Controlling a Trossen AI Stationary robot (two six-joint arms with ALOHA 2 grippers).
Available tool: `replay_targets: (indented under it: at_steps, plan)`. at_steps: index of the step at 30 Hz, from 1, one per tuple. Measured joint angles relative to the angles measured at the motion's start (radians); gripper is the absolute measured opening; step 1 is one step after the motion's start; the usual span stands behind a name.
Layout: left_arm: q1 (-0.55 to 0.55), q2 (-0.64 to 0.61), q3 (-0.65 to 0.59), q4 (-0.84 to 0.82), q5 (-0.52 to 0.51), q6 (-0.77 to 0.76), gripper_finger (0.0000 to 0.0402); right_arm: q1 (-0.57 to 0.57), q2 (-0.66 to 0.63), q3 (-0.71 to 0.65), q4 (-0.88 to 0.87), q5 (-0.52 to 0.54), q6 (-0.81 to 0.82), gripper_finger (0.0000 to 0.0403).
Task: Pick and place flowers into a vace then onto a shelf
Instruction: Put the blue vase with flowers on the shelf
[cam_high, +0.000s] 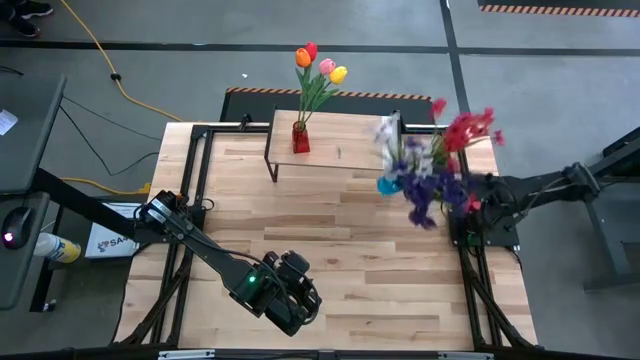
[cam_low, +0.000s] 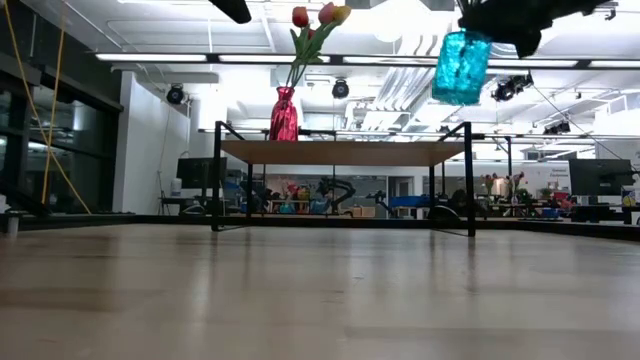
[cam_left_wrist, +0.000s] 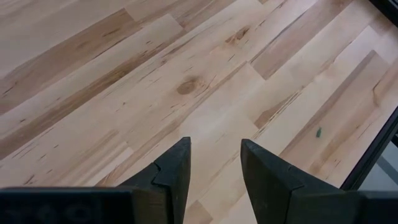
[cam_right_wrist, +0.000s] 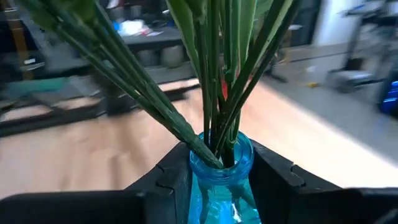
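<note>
A red vase with red, pink, yellow and orange tulips stands on the left part of the low wooden shelf, also seen in the low view as red vase on shelf. My right gripper is shut on a blue glass vase holding purple, white and red blossom sprays; the blue vase hangs in the air above the shelf's right end. My left gripper is open over bare tabletop near the table's near edge. My right gripper pinches the blue vase at its neck, just below the rim, one finger on each side. The vase is lifted clear, roughly upright, above the shelf's right end, with green stems rising out of its mouth.
The shelf's black legs stand on the far half of the plank tabletop. Black frame rails run along the table's left and right sides. Bare wood lies between the shelf and the left gripper.
</note>
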Motion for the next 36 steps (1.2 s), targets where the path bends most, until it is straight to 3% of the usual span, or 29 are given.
replay_targets:
  at_steps: [7, 19, 27, 36]
  plan:
    - [0.0, 0.0, 0.0, 0.0, 0.0, 0.0, 0.0172, -0.267, 0.029, 0.07, 0.018, -0.137, -0.086, 0.012]
    - [0.0, 0.0, 0.0, 0.004, 0.0, 0.0, 0.0172, -0.653, 0.254, 0.083, 0.216, -0.449, -0.081, 0.0121]
    - [0.0, 0.0, 0.0, 0.0, 0.0, 0.0, 0.0172, -0.767, 0.354, 0.083, 0.283, -0.566, -0.059, 0.0121]
    - [0.0, 0.0, 0.0, 0.005, -0.011, -0.002, 0.0172, -0.78, 0.435, 0.084, 0.323, -0.605, -0.051, 0.0121]
